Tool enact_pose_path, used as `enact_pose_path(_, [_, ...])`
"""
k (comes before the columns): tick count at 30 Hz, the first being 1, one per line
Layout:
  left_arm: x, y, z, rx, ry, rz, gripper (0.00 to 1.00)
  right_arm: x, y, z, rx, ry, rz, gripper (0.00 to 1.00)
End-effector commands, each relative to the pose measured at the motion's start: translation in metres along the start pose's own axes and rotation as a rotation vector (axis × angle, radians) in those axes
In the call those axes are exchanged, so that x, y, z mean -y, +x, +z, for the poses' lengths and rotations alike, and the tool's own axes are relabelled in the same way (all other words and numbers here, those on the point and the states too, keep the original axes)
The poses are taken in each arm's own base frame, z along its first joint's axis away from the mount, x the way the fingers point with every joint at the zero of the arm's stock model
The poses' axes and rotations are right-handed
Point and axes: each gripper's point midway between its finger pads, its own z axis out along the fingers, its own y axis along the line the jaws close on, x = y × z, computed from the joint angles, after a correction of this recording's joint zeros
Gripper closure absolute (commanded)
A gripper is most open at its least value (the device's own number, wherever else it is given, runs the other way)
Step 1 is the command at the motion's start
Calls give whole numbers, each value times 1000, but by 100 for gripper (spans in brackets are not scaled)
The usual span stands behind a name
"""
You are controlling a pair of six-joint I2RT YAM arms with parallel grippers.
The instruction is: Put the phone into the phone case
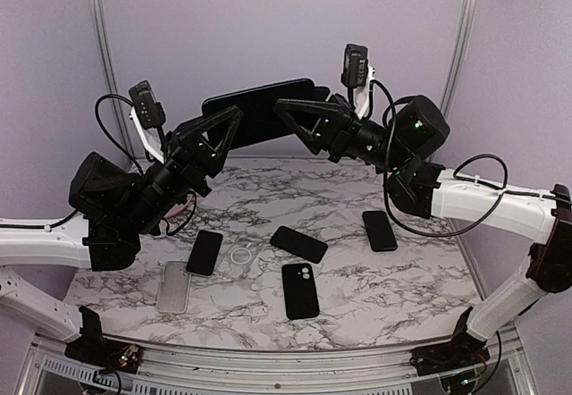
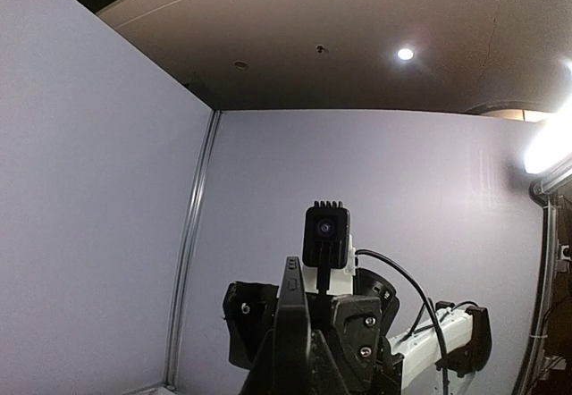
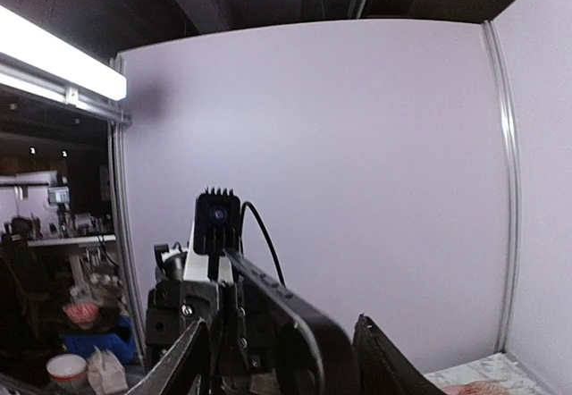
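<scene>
My left arm holds one black slab (image 1: 259,109) up in the air in front of the back wall. Phone and phone case cannot be told apart in it. My left gripper (image 1: 234,118) is shut on its left end. In the left wrist view the slab (image 2: 290,315) stands edge-on, pinched between the jaws of the left gripper (image 2: 290,373). My right gripper (image 1: 284,109) straddles the right end. In the right wrist view the slab's rounded, buttoned edge (image 3: 299,319) lies between the spread fingers of the right gripper (image 3: 281,355), with a gap on each side.
On the marble table (image 1: 429,279) lie several dark phones or cases (image 1: 204,252) (image 1: 298,244) (image 1: 300,290) (image 1: 379,231), a clear grey case (image 1: 173,286) and a small white ring (image 1: 241,255). Purple walls close the back and sides.
</scene>
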Motion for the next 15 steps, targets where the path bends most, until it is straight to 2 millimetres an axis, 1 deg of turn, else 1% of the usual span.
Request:
enact_pose_path(1, [17, -45, 3, 144, 97, -76, 100, -21, -24, -1, 69, -80, -36, 59])
enact_pose_path(3, [16, -44, 3, 142, 92, -76, 100, -23, -23, -2, 62, -90, -34, 75])
enact_pose_path(4, [14, -43, 2, 140, 82, -72, 100, -24, -23, -2, 59, -91, -34, 82])
enact_pose_path(5, [13, -41, 1, 135, 77, -72, 100, -25, -23, -3, 54, -93, -40, 87])
enact_pose_path(6, [9, -38, 0, 129, 57, -72, 100, -25, -23, -3, 44, -89, -45, 91])
enact_pose_path(7, [4, -37, 0, 125, 28, -71, 100, -24, -21, -4, 30, -78, -50, 97])
enact_pose_path(8, [-2, -29, 0, 89, -6, -63, 100, -23, -20, -5, 13, -68, -55, 100])
enact_pose_path(9, [-7, -20, 2, 46, -39, -52, 92, -21, -20, -7, -6, -57, -56, 100])
enact_pose_path(10, [-11, -14, 1, 3, -61, -27, 71, -19, -19, -9, -32, -51, -59, 100])
enact_pose_path(11, [-14, -5, -1, -49, -76, 6, 59, -16, -15, -11, -73, -38, -58, 100])
enact_pose_path(15, [-21, 20, -22, -254, -93, 132, 26, -2, 2, -33, -248, 45, -77, 100])
